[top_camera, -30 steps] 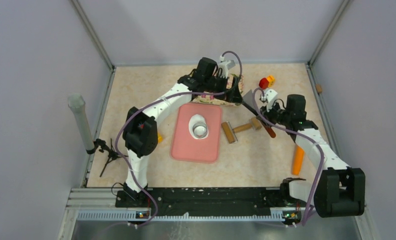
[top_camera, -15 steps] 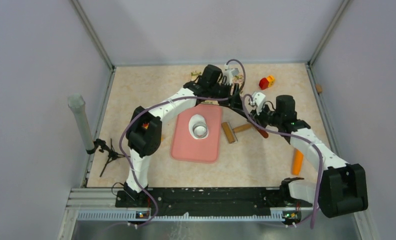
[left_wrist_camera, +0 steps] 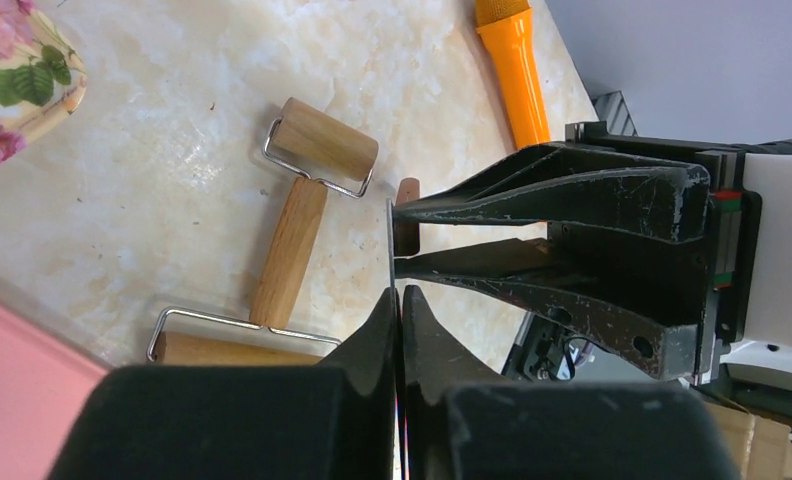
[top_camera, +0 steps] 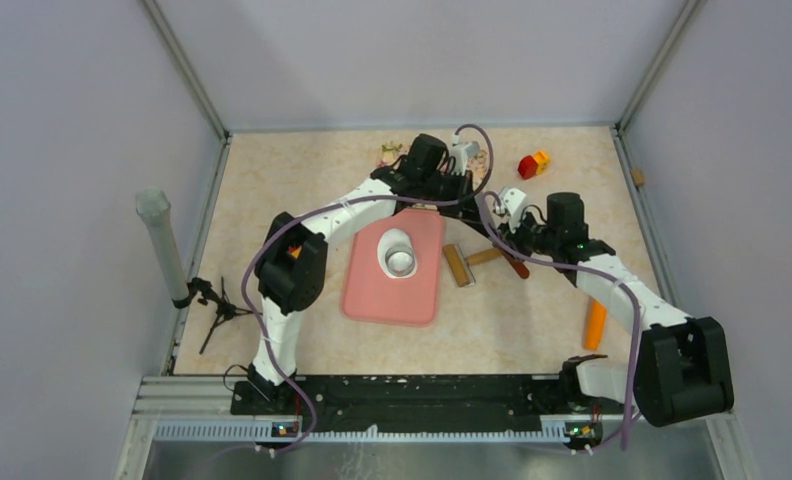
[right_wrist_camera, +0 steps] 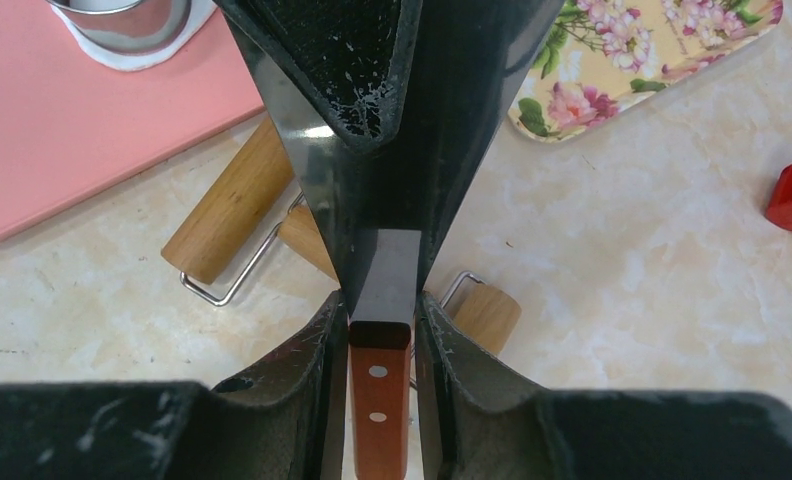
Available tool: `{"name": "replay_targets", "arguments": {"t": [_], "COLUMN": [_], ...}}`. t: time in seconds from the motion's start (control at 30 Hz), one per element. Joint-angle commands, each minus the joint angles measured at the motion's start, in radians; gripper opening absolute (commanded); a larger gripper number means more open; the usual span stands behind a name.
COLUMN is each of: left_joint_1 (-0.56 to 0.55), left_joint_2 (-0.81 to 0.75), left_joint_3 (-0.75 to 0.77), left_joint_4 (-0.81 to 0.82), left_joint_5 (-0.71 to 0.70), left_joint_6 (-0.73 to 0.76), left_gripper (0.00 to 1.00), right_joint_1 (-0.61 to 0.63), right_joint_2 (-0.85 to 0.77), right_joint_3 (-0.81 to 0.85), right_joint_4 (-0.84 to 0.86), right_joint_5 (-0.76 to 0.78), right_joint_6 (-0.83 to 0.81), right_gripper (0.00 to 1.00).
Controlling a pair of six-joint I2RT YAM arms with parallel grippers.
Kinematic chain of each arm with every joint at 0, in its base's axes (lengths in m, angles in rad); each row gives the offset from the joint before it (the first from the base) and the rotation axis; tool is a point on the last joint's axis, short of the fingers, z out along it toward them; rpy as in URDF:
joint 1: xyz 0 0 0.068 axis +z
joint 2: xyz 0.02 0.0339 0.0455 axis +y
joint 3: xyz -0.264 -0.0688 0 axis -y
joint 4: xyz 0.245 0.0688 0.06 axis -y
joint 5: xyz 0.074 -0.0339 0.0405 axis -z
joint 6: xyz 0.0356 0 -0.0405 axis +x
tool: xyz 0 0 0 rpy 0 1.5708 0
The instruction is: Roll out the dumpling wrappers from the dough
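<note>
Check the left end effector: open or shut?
Shut: the left end effector pinches the knife by its thin blade, fingertips nearly touching.

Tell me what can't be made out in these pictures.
- Scraper: blade edge-on in left wrist view; left gripper partly covers it in right wrist view.
- Dough under the metal ring: covered in top view, cropped in right wrist view.
- Flowered tray: mostly under left arm, top view.

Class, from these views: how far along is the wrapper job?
Done: dough lies flattened on the pink mat, ring cutter on it. In hand: the scraper, right end effector on its handle, left end effector on its blade. Remaining: no cut wrappers visible.
</note>
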Motion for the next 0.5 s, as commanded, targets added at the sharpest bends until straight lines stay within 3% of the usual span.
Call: {"name": "replay_targets", "arguments": {"t": [0.0, 0.1, 0.2, 0.47], "left_joint_1": [-0.002, -0.001, 0.003, 0.043], "left_joint_2": [-0.02, -0.04, -0.069, -0.157], "left_joint_3": [-0.026, -0.049, -0.075, -0.144], "left_joint_4": [0.006, 0.007, 0.017, 0.083], "left_joint_5": [-0.048, -0.07, -0.079, -0.076], "left_joint_6": [0.023, 0.029, 0.033, -0.02], "left_gripper": [0.0, 0.0, 0.0, 0.0], "right_joint_1": [0.012, 0.006, -0.019, -0.088], "right_joint_2": [-0.005, -0.001, 0.002, 0.002], "right_joint_3": [0.002, 0.016, 0.036, 0.015], "right_joint_4": [0.055, 0.028, -0.015, -0.124], "right_joint_5": [-0.027, -0.052, -0.115, -0.228], "right_joint_6": [-0.012, -0.02, -0.024, -0.17], "right_gripper": [0.28, 0.5, 0.64, 0.8]}}
